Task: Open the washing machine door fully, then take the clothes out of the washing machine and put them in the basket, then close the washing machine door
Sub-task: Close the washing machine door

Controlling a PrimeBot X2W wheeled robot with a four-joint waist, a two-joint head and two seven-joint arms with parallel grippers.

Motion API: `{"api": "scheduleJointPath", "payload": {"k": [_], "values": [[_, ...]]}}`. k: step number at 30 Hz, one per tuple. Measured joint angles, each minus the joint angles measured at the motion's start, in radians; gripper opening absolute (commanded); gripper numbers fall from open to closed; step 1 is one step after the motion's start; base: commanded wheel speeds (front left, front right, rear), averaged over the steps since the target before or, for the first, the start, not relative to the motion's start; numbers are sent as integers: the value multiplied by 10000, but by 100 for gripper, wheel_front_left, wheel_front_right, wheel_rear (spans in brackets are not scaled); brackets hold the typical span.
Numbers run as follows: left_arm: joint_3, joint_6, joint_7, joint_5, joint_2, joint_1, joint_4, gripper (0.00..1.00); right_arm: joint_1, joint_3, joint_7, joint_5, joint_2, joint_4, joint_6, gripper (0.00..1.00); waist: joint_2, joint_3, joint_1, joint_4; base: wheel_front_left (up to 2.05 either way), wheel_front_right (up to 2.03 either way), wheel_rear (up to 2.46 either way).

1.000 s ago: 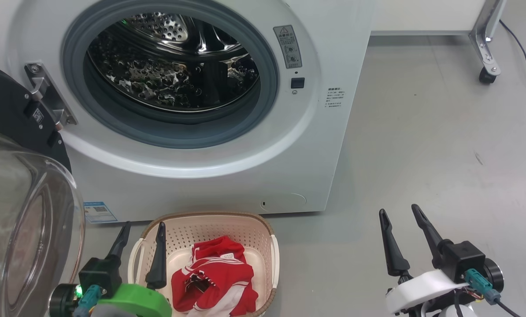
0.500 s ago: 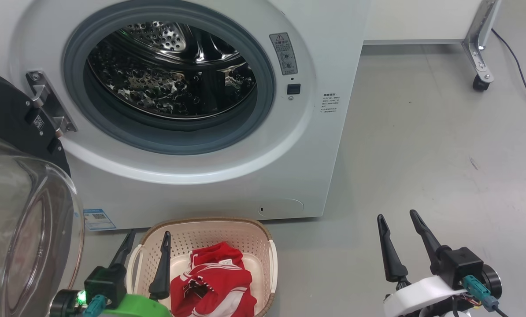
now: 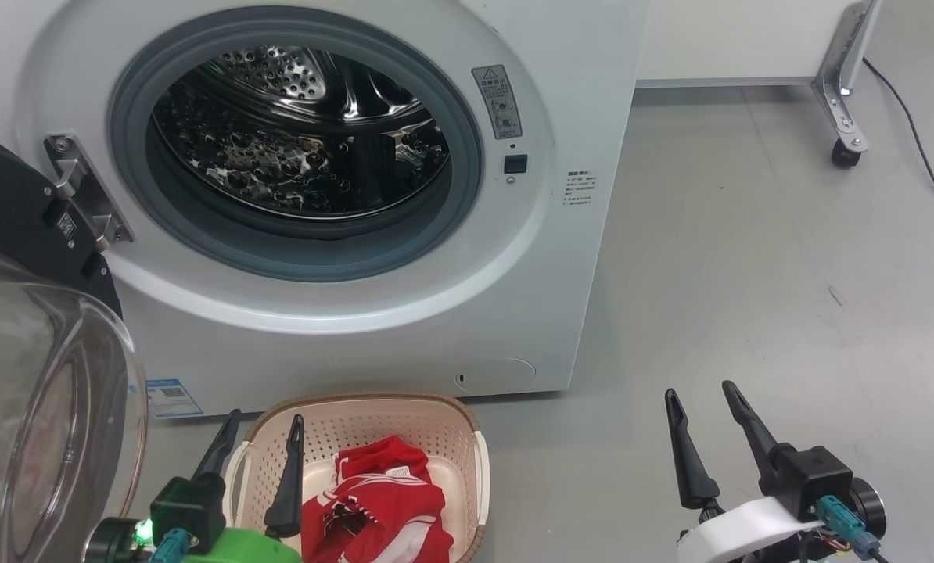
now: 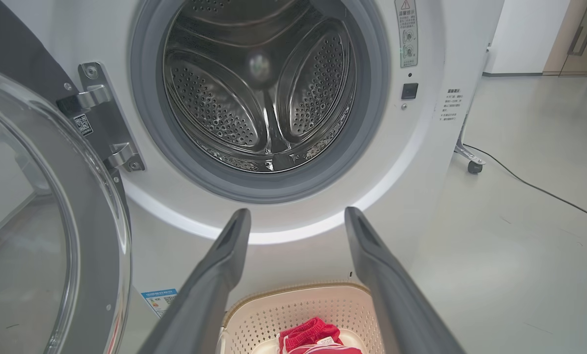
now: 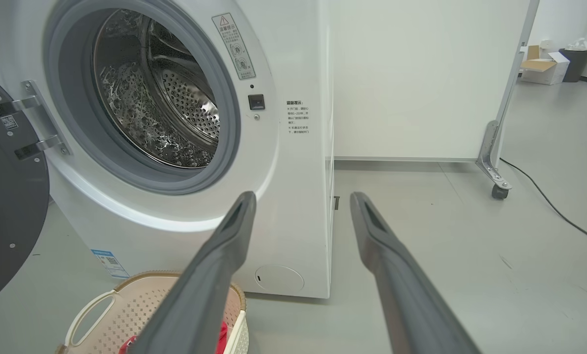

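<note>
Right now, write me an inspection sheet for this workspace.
Surface: grey floor, a few small marks.
Job's things: washing machine door swung open to the left; drum looks empty; red clothes in the basket before the washing machine.
Clutter: cardboard box and black bin in the far background.
Pincers: left pincer open by the basket's left rim; right pincer open over bare floor; both empty.
Cables: black cable on the floor, far right.
Surroundings: white panel on a wheeled frame.

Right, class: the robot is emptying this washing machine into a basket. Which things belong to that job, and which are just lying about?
Job: washing machine, washing machine door, red clothes, basket, left gripper, right gripper.
Lying about: castor on a metal leg, black cable, cardboard box, black bin.
</note>
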Motion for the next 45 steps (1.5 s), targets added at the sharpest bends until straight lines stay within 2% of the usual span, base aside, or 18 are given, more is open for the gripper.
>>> {"api": "scheduleJointPath", "payload": {"k": [19,45], "values": [[2,209,385,36,4,206,-692,100,119,33,0,2,2,-63,-86,100,0,-4,0,-17,-21,21,0],[-79,255,602,123,100,397,-1296,100,119,94,0,86,2,-84,-174,100,0,-78,0,-37,-85,85,0]]}}
